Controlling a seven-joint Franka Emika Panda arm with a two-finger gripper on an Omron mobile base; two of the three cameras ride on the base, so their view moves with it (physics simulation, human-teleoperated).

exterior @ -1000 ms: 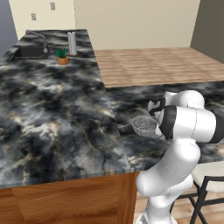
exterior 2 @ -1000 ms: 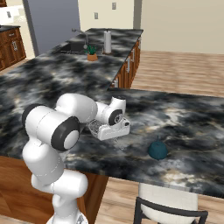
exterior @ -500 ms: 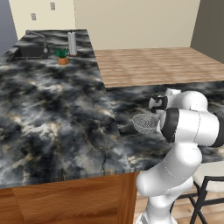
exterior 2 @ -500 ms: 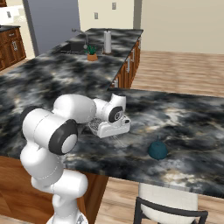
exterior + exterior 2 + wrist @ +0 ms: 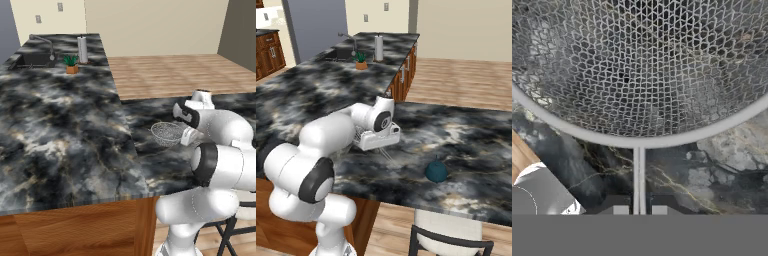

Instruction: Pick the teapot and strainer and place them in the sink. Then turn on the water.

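The strainer (image 5: 169, 133), a silver wire-mesh bowl, hangs just over the dark marble counter (image 5: 75, 130). Its thin handle (image 5: 639, 175) runs back between my fingertips, and my gripper (image 5: 639, 210) is shut on it. In the right base view my white hand covers most of the strainer (image 5: 360, 135), and the gripper (image 5: 378, 144) points down at the counter. The small teal teapot (image 5: 436, 171) sits on the counter to the right of my hand, apart from it. The black sink (image 5: 31, 59) with its grey faucet (image 5: 44, 40) lies far off at the counter's back left.
A potted green plant (image 5: 72, 64) and a tall pale cylinder (image 5: 82, 49) stand beside the sink. The counter turns a corner towards the wooden floor (image 5: 170, 72). A chair (image 5: 448, 235) stands below the counter edge near the teapot.
The jaws have closed on the strainer's handle, and the strainer has shifted slightly up and to the right in the left base view. The teapot has stayed put.
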